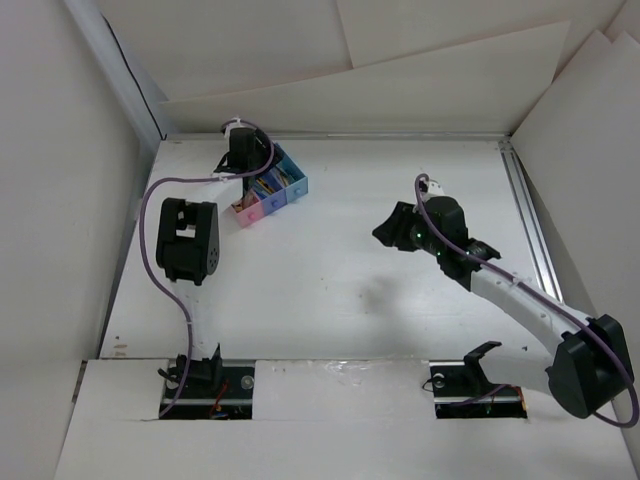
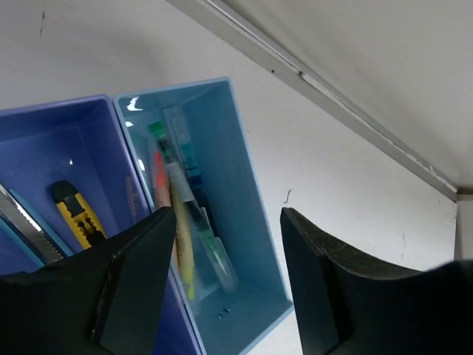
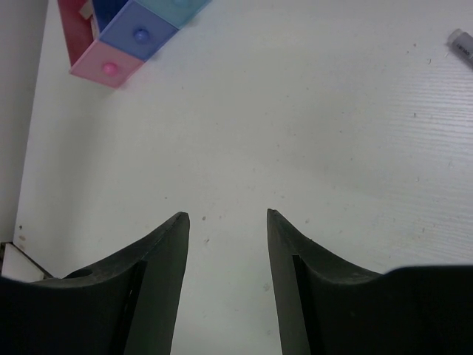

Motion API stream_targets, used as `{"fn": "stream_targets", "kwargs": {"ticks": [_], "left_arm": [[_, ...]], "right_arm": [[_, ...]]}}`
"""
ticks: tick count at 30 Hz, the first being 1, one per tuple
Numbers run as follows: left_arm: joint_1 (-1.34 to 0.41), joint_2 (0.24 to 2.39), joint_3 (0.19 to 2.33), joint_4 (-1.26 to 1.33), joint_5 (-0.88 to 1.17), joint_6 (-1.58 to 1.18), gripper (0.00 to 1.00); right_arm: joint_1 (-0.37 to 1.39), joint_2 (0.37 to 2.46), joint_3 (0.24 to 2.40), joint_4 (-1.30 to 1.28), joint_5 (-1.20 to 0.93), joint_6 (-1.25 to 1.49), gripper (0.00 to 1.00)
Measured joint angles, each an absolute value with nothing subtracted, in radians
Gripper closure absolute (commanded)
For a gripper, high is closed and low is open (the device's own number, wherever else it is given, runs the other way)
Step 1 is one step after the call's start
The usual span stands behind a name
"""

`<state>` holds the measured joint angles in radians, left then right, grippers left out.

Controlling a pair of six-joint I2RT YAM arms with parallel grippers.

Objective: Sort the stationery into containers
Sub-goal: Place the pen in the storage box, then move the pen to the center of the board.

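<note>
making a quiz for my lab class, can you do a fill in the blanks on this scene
The left gripper hangs open over pens in the end bin, coloured ____.
The yellow cutter lies in the middle bin, coloured ____.
The right gripper is open over the table and holds ____.
Missing words: light blue; dark blue; nothing.
</note>
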<state>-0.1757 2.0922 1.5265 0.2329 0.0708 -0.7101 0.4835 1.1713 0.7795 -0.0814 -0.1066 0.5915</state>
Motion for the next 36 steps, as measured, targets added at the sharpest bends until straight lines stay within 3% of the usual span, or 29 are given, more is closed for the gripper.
{"fn": "stream_targets", "kwargs": {"ticks": [3, 4, 6, 7, 8, 15, 16, 19, 22, 25, 36], "left_arm": [[-0.177, 2.092, 1.540, 0.227, 0.067, -0.703, 0.43], [-0.179, 2.088, 1.540, 0.228, 0.062, -0.700, 0.43], [-0.184, 2.066, 1.512, 0.244, 0.051, -0.696, 0.43], [-0.187, 2.043, 1.482, 0.257, 0.043, -0.696, 0.43], [-0.190, 2.014, 1.446, 0.260, 0.042, -0.696, 0.44], [-0.339, 1.642, 1.054, 0.448, -0.001, -0.698, 0.46], [-0.387, 1.601, 1.010, 0.486, -0.004, -0.697, 0.46], [-0.526, 1.518, 0.884, 0.578, 0.010, -0.694, 0.46], [-0.585, 1.481, 0.766, 0.616, 0.050, -0.695, 0.46], [-0.574, 1.449, 0.671, 0.616, 0.075, -0.695, 0.48], [-0.561, 1.248, 0.601, 0.643, 0.144, -0.669, 0.48]], "right_arm": [[0.482, 1.171, 0.779, -0.081, -0.086, 0.593, 0.48], [0.479, 1.171, 0.778, -0.081, -0.073, 0.594, 0.52], [0.474, 1.172, 0.776, -0.082, -0.040, 0.598, 0.70], [0.468, 1.173, 0.775, -0.083, -0.020, 0.605, 0.89], [0.462, 1.175, 0.775, -0.085, -0.003, 0.604, 0.97], [0.352, 1.317, 0.775, -0.091, 0.087, 0.650, 1.00], [0.336, 1.350, 0.778, -0.104, 0.102, 0.655, 0.99], [0.287, 1.439, 0.800, -0.154, 0.151, 0.666, 0.63], [0.243, 1.504, 0.854, -0.201, 0.185, 0.659, 0.38], [0.216, 1.562, 0.934, -0.239, 0.211, 0.638, 0.26], [0.203, 1.811, 1.175, -0.351, 0.176, 0.485, 0.19]]}}
